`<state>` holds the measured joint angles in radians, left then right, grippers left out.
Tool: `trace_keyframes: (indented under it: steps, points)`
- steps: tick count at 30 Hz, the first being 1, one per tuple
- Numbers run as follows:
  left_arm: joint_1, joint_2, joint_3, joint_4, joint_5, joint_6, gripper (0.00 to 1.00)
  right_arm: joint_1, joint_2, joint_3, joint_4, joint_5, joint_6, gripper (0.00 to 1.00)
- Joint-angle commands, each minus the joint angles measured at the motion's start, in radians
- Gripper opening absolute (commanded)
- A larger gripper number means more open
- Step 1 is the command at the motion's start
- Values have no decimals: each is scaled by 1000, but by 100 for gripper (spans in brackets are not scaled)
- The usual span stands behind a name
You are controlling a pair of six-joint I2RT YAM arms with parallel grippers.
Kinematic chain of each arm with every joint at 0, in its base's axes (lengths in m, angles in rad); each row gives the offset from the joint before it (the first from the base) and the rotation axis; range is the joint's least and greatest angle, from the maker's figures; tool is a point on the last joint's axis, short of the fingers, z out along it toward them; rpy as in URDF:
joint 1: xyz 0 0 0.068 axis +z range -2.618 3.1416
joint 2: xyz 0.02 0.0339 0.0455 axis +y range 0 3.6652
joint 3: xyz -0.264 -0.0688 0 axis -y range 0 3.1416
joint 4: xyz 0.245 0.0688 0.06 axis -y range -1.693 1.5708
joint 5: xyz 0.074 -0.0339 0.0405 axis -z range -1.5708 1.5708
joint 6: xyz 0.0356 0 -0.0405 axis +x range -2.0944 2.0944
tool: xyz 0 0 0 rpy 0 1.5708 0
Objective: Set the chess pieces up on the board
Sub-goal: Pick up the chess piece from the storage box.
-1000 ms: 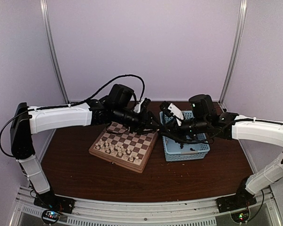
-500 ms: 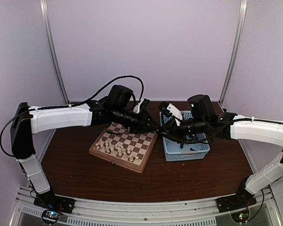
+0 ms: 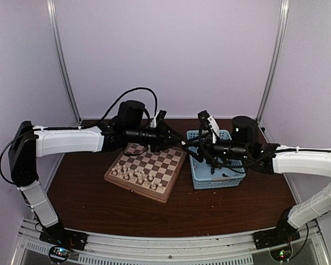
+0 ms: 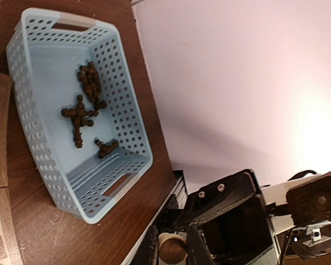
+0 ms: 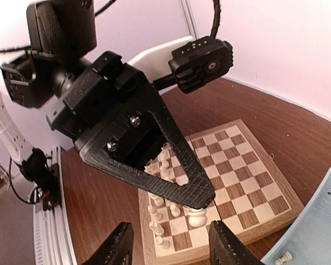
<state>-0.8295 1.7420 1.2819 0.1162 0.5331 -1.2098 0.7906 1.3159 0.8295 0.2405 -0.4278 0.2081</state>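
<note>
Seen from above, the 2 arms meet in mid-air between the board [image 3: 166, 161] and the blue basket [image 3: 220, 184]. The left gripper [image 3: 179, 144] and right gripper [image 3: 194, 150] are almost tip to tip, too dark and small here to read their jaws. Cream chess pieces [image 3: 135, 175] crowd the board's near rows, and its far rows are bare. These figurines look tiny, light and hard, with smooth rounded bodies. I judge one would swivel or slip in a loose pinch and topple if let go before its base sits flat. The narrow upper body seems the place to hold it, leaving the base free.

The left wrist view looks into the blue basket [image 4: 38, 143], where a handful of dark pieces [image 4: 83, 110] lie tumbled on their sides. At the bottom edge a cream piece [image 4: 172, 248] sits pinched between 2 dark fingers (this arm's own, I take it).

The right wrist view settles it. The left gripper [image 5: 198, 201] is clenched on the cream piece [image 5: 197, 217] near its base, and the head hangs in the air with the board [image 5: 248, 182] behind it. The right gripper [image 5: 172, 247] is released. Its fingers [image 5: 118, 248] stand apart, holding nothing, with the piece just beyond them.
</note>
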Motion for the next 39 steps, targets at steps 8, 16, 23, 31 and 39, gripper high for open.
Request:
trace_keyframes:
  steps: [8, 16, 23, 31, 39]
  points:
    - [13, -38, -9, 274, -17, -168, 7, 4, -39, -26, 255, 177, 152, 52]
    - [15, -43, -16, 305, -18, -202, 8, 1, -7, -5, 270, 140, 123, 43]
    - [15, -45, -11, 305, -9, -206, 8, -1, 12, 4, 282, 97, 122, 38]
    - [16, -47, -11, 312, 2, -213, 8, -4, 28, 14, 278, 104, 112, 37]
    - [14, -41, -14, 331, 18, -237, 8, -11, 36, 25, 285, 103, 103, 33]
